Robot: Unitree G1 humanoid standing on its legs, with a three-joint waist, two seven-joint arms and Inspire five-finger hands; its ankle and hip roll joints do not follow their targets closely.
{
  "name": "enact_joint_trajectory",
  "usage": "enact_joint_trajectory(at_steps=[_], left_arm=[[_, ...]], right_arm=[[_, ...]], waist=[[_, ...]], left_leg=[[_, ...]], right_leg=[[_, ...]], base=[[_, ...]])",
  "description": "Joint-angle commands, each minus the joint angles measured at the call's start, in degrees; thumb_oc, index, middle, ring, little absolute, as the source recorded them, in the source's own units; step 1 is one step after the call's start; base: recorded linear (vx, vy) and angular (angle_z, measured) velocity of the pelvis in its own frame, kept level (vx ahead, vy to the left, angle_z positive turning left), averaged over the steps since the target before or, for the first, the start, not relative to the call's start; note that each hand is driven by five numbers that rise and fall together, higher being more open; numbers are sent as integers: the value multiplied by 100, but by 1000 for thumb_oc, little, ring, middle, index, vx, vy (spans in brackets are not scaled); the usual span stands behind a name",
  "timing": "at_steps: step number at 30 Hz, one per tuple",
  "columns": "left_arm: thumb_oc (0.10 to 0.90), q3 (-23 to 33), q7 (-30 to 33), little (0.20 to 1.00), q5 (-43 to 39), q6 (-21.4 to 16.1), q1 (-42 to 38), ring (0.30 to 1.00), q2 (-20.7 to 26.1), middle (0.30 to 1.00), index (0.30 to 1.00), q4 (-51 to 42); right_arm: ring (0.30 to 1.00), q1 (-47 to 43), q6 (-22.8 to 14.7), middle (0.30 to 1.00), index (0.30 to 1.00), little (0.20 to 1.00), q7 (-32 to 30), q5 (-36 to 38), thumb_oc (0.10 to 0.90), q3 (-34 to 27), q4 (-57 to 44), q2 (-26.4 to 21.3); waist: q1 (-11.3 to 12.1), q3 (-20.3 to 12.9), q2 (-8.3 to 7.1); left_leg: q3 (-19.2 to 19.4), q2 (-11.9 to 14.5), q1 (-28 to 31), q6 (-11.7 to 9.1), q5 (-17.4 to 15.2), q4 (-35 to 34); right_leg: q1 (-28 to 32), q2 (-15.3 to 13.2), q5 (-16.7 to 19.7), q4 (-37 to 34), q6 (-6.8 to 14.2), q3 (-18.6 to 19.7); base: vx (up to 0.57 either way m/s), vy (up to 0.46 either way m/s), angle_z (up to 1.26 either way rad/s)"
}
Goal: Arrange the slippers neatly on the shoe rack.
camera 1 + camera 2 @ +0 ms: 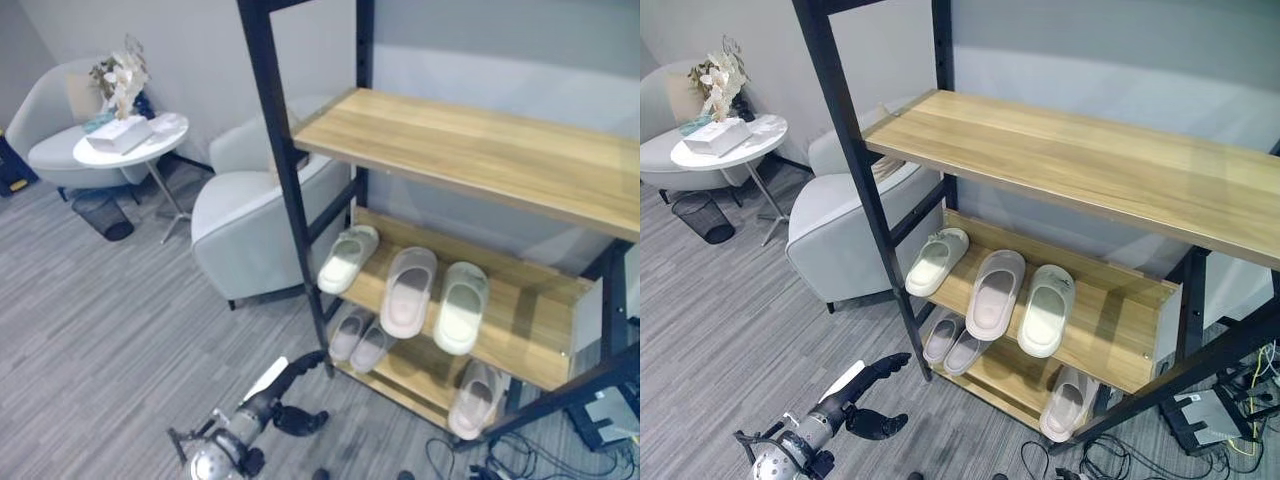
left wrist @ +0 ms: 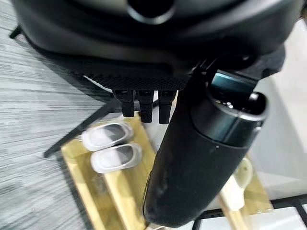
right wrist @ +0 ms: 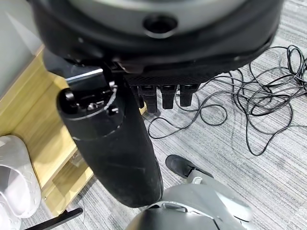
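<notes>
Six slippers sit on shoe rack shelves, L hand open w/ straight fingers near its front-left post.

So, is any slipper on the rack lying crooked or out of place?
Yes. On the middle shelf the leftmost slipper lies angled, away from the two straight slippers beside it. On the bottom shelf a small pair sits at the left, while a single slipper lies alone at the right, hanging over the front edge.
</notes>
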Motion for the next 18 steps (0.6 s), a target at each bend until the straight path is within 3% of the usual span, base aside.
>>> enact_joint_trajectory(at_steps=[1,14,18], left_arm=[[800,79,430,900,-284,-738,-928,900,3,900,900,-1251],[800,-1056,266,900,-732,-659,-2316,900,-596,900,900,-1367],[800,-1183,386,900,-638,-652,-2618,900,-719,900,900,-1261]], right_arm=[[900,-328,-143,900,900,900,-75,-246,800,307,-12,53],[900,-259,-39,900,900,900,-40,-191,800,498,56,187],[900,-226,-30,900,900,900,-45,-58,800,426,80,194]], waist=[[-87,190,-53],[-500,146,-82],[-584,128,-79]], left_leg=[[-4,-166,-168,-11,-189,-18],[182,-109,40,85,-313,-18],[309,-93,94,98,-364,-18]], right_leg=[[541,105,-975,71,236,17],[475,134,-1061,331,187,370],[483,141,-1026,276,216,473]], base=[[41,-23,-5],[37,-14,-11],[74,-9,-20]])
